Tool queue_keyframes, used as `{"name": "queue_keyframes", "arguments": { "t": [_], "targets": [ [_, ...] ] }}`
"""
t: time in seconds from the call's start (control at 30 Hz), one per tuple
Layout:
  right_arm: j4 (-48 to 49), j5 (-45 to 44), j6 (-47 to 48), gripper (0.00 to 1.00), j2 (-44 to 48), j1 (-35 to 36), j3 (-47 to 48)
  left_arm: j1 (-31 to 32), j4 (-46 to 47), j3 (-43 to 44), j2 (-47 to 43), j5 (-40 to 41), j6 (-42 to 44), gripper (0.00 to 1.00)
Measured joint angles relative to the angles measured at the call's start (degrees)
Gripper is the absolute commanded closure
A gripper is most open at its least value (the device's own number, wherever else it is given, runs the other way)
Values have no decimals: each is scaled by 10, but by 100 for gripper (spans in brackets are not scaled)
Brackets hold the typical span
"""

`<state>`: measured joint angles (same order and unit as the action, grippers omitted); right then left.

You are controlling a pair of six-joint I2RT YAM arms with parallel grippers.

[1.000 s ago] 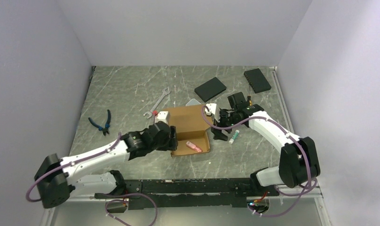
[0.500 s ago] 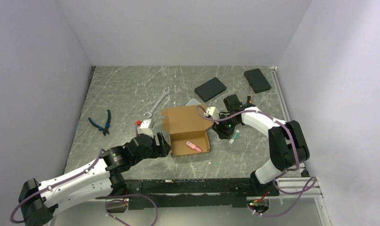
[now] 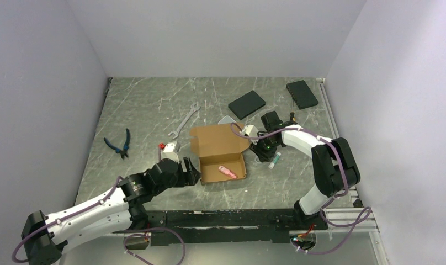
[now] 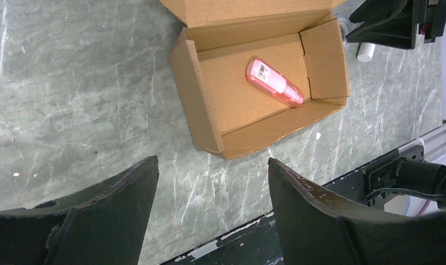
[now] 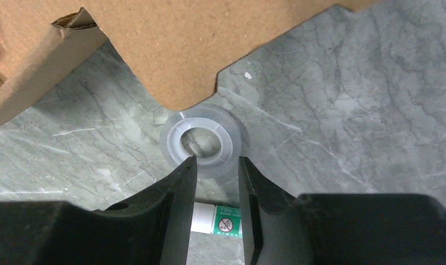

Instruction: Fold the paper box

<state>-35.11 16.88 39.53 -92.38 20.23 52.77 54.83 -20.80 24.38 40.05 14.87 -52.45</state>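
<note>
Now | paper box (image 3: 221,144): open, lying mid-worktop (image 3: 149,110), toward near edge | left gripper (image 4: 212,161): released, nothing between | right gripper (image 5: 217,160): narrow gap over translucent ring (image 5: 215,221), we cannot tell if grasping

Grey table (image 3: 143,105); paper box (image 3: 215,141); wrench (image 3: 185,120); pliers (image 3: 120,143)

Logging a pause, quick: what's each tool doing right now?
Left tool: open, empty, short of the paper box.
Right tool: narrow gap over a translucent ring; grip cannot be told.
</note>
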Motion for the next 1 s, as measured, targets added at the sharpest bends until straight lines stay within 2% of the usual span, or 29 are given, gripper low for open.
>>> {"name": "queue_keyframes", "arguments": {
  "t": [0.2,0.43,0.57,1.0],
  "targets": [
    [0,-7,-11,68,-8,0,7,0,5,-3,-2,-1,-5,23],
    [1,-16,-30,55,-12,-1,12,0,9,-7,-2,-5,-8,23],
    [13,-11,-41,52,-12,-4,12,0,9,-7,-2,-6,-9,23],
    [46,28,-75,56,-12,-21,12,0,11,-10,-14,-6,-13,23]
  ]
}}
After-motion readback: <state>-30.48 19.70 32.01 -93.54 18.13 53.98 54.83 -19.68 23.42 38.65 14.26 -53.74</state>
